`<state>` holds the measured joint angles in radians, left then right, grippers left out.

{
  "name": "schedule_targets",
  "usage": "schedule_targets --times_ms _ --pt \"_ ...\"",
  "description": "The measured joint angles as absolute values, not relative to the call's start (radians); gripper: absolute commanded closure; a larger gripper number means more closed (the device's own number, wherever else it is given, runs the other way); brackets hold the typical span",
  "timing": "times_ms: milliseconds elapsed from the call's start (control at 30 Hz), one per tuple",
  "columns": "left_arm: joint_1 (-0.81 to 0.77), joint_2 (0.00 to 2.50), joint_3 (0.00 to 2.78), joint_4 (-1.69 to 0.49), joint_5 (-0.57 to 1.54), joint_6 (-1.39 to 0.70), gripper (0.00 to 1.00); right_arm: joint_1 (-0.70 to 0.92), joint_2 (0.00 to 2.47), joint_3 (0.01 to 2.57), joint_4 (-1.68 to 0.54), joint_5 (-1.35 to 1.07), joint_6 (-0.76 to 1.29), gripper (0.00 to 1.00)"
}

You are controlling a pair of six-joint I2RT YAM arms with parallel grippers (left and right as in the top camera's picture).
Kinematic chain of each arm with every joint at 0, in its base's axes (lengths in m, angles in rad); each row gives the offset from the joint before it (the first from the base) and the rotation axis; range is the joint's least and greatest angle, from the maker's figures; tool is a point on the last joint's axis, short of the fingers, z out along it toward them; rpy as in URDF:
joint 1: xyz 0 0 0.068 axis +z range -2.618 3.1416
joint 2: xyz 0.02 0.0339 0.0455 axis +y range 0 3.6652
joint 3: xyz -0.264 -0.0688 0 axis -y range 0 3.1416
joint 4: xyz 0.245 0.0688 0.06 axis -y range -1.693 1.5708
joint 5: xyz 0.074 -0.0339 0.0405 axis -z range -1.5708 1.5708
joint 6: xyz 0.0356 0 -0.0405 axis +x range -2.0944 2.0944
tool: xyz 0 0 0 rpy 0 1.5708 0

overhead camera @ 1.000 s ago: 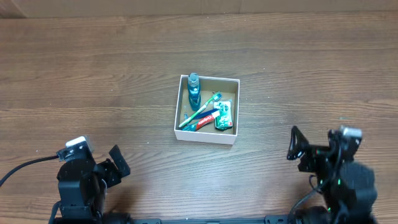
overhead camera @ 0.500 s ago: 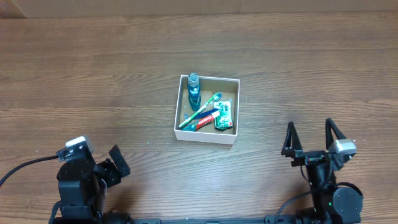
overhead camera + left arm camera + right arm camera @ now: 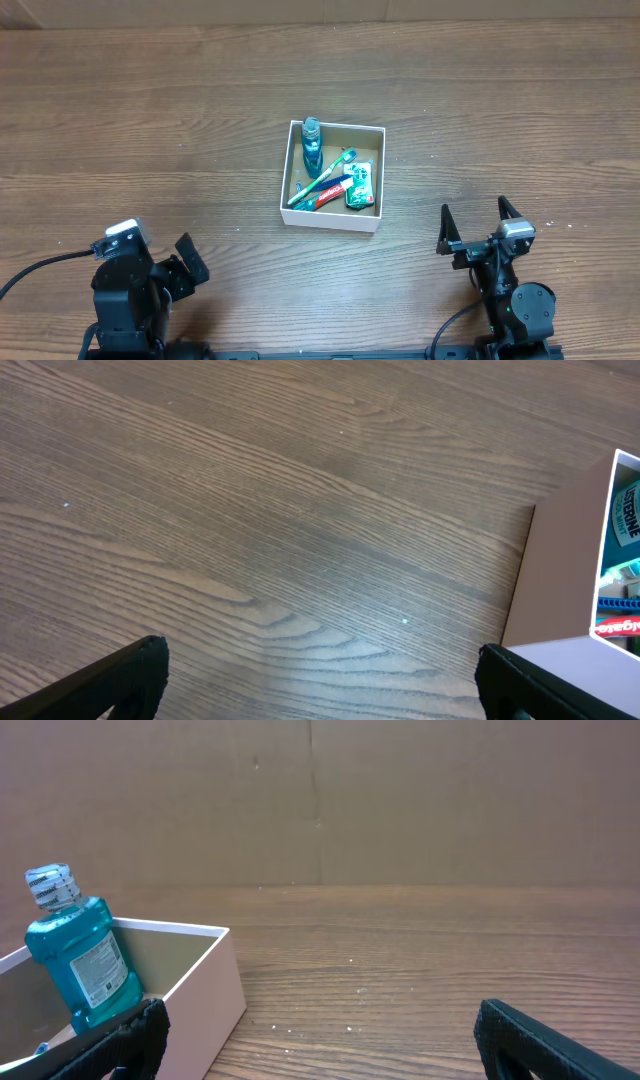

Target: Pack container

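Container point(image 3: 330, 221) well apart from right hand point(image 3: 472, 224), forward-left of it

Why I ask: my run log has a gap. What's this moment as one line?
container: holds mouthwash bottle, toothbrush, toothpaste tube, green packet | left gripper: open, empty | right gripper: open, empty

Container point(image 3: 329, 221): open square cardboard box, mid-table, packed.
Shallow, white outer walls and rim, brown inside, no lid. Sits flat on the wood tabletop, turned slightly clockwise in the overhead view. Inside: a blue mouthwash bottle point(image 3: 311, 143) at the far-left corner, poking above the rim; a green toothbrush point(image 3: 328, 177) lying diagonally; a red toothpaste tube point(image 3: 331, 192) just beside it; and a green packet point(image 3: 360, 185) by the right wall. A shaded side wall point(image 3: 555, 570) shows in the left wrist view, a white corner wall point(image 3: 215, 990) in the right wrist view.
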<state>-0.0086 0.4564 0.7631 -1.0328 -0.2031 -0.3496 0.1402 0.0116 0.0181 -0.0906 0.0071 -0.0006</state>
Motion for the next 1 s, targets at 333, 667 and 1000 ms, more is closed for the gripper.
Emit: schedule_targets --times_ms 333,667,1000 --pt "-0.009 0.456 0.763 -1.033 -0.203 -0.350 0.00 0.140 0.012 0.018 -0.091 0.007 -0.001 0.00" --pt "-0.009 0.456 0.763 -1.033 -0.203 -0.350 0.00 0.140 0.012 0.018 -0.090 0.007 -0.001 0.00" --pt "-0.004 0.254 0.595 -0.886 -0.220 -0.341 0.00 0.140 0.011 0.018 -0.090 0.007 -0.001 0.00"
